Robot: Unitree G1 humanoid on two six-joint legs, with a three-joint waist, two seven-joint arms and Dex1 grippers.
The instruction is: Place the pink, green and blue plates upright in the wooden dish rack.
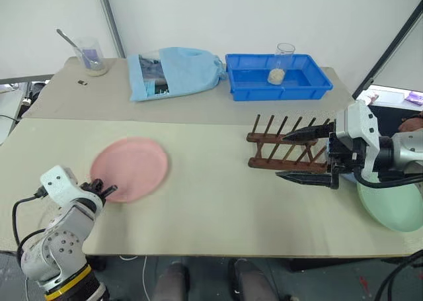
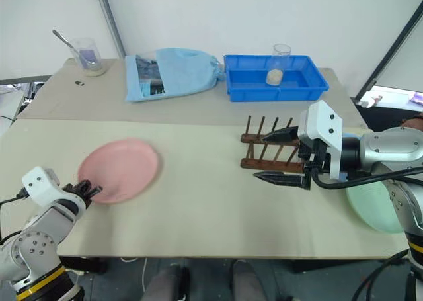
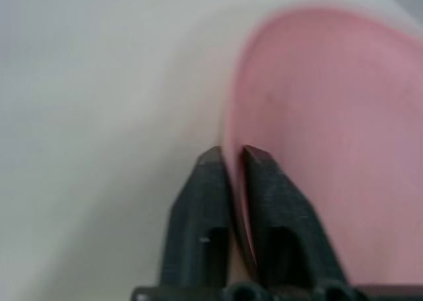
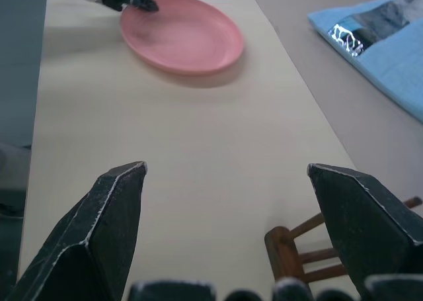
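Pink plate point(image 1: 129, 167), round, shallow and matte, is held just above the tabletop near its left front edge; left fingers point(image 3: 228, 165) pinch its rim. Right fingers point(image 1: 303, 155) gape wide, empty, beside the dark wooden peg rack point(image 1: 281, 149). Green plate point(image 1: 393, 208) overhangs the right edge.

Left arm point(image 1: 56, 248): silver-grey metal casing with round screw recesses, a yellow-and-black band at its lower end, a white block housing at the wrist, black cables looped alongside. Left hand point(image 1: 106, 190): two black tapered fingers. Right arm point(image 2: 390, 149): silver-grey cylindrical casing, white angular wrist housing, black cables. Right hand point(image 1: 305, 155): two long black pointed fingers.
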